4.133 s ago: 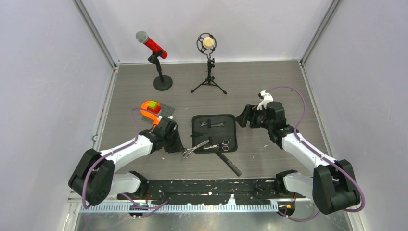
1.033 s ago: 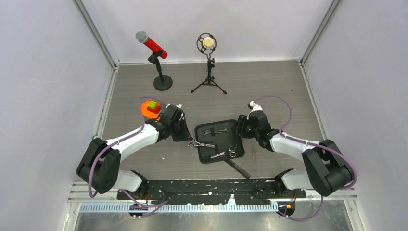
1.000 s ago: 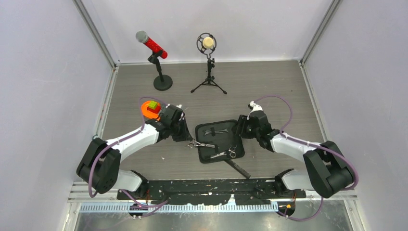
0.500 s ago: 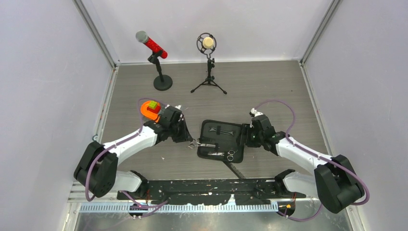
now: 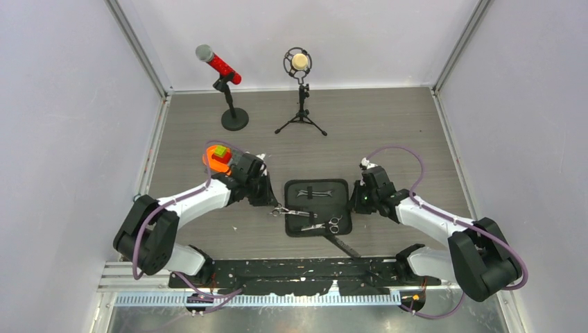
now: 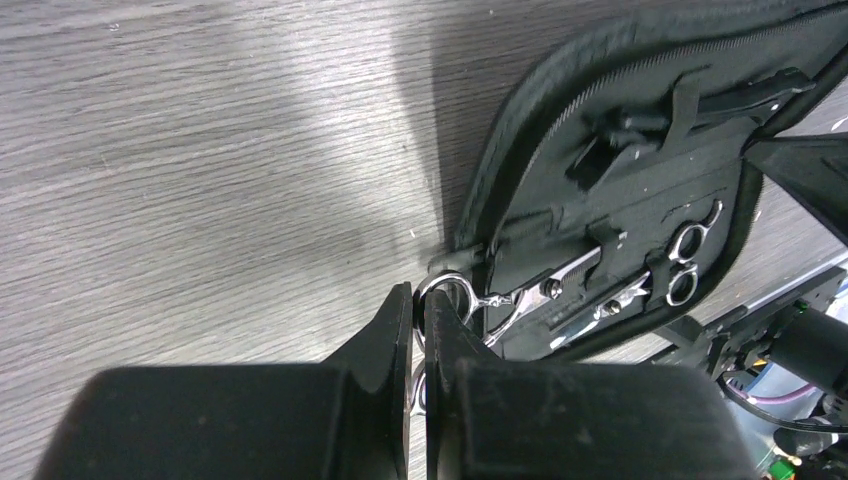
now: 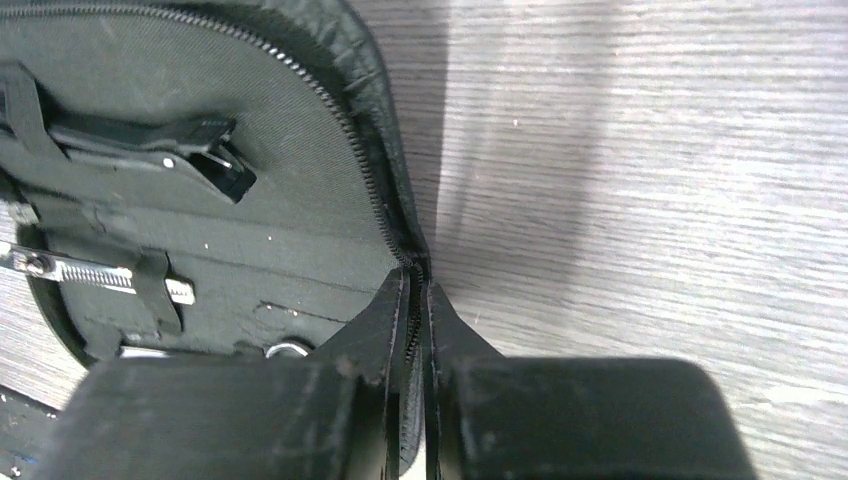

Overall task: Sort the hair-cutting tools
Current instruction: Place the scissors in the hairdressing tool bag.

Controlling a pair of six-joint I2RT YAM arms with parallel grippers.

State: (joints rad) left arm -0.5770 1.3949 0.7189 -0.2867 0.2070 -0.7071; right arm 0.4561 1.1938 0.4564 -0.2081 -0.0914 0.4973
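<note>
The table (image 6: pixel 200 150) ahead of the left gripper (image 6: pixel 420 300) looks like grey wood-grain laminate. It is matt, with a soft pale sheen where the light falls. The fingers (image 6: pixel 385 330) of both grippers are black plastic, matt and faintly grainy. At the left fingertips, the scissors (image 6: pixel 520 295) are polished silver metal, mirror-bright on the ring handle. The second pair of scissors (image 6: pixel 655 285) just beyond has the same gloss. Ahead of the right gripper (image 7: pixel 418 285), the zip case (image 7: pixel 250 110) is lined with fine woven black cloth, matt, and edged by small dark zipper teeth (image 7: pixel 365 170). Its outer rim is pebbled like textured leatherette. The hair clip (image 7: pixel 140 135) on that lining is smooth black plastic with a dull shine.
</note>
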